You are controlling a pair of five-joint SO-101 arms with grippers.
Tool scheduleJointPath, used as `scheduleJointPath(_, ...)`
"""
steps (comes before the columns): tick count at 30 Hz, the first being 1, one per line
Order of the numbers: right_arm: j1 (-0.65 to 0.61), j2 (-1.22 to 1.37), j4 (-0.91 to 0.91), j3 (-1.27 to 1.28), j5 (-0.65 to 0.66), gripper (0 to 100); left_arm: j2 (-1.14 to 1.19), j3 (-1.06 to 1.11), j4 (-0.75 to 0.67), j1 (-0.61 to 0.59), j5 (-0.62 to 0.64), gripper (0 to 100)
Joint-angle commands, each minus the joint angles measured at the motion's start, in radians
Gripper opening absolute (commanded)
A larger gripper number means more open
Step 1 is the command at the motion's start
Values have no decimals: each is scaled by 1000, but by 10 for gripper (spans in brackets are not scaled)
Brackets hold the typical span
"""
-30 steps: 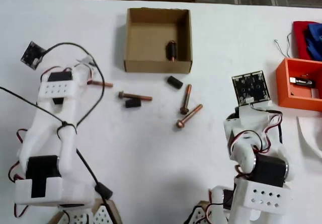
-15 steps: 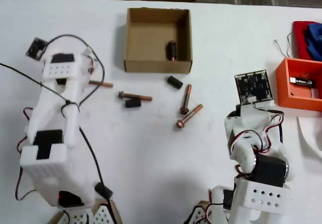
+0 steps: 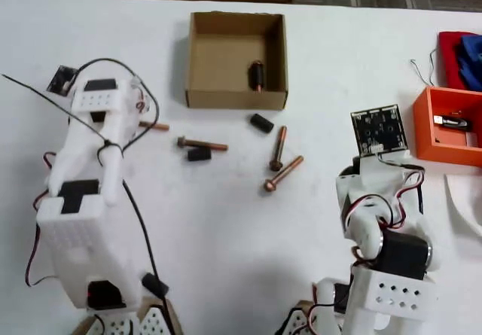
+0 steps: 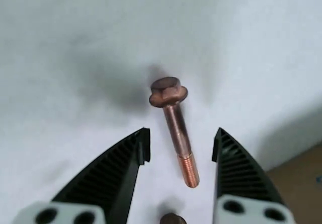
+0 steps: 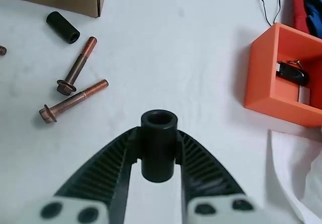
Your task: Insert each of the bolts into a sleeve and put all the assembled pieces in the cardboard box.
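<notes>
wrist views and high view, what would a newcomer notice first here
The right hand is shut on a black sleeve, its bore facing the wrist camera. The left hand is open astride a copper bolt lying on the table. At the table's far middle, the box holds one assembled piece.

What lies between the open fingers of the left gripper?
A copper bolt lies on the table between the fingers of the left gripper, touching neither; the left wrist view shows it.
</notes>
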Motion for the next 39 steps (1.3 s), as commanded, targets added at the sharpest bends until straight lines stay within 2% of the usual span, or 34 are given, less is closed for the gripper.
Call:
scheduleJointPath(1, -7, -7, 5, -5, -8, 22, 28, -81, 0, 6, 5, 222)
scheduleJointPath(11, -7, -12, 1, -5, -8, 22, 193, -225, 95, 5, 6, 217)
scheduleJointPath(13, -7, -13, 1, -5, -8, 22, 215, -262, 132, 5, 6, 165)
scheduleJointPath(16, -7, -15, 1, -5, -8, 22, 242, -312, 175, 5, 0, 11)
scheduleJointPath(18, -7, -15, 1, -5, -8, 22, 259, -338, 196, 5, 2, 45)
scheduleJointPath(22, -7, -15, 1, -5, -8, 22, 264, -375, 222, 0, -15, 25)
scheduleJointPath(25, -7, -15, 2, -5, -8, 22, 261, -444, 239, 0, -183, 25)
scheduleJointPath(27, -7, -15, 2, -5, -8, 22, 261, -527, 301, 3, -327, 25)
scheduleJointPath(33, -7, -15, 1, -5, -8, 22, 273, -800, 618, -37, -916, 25)
scheduleJointPath(37, -7, -15, 1, -5, -8, 22, 276, -812, 704, -58, -1126, 25)
scheduleJointPath(39, -7, -15, -1, -5, -8, 22, 296, -777, 700, -52, -1191, 25)
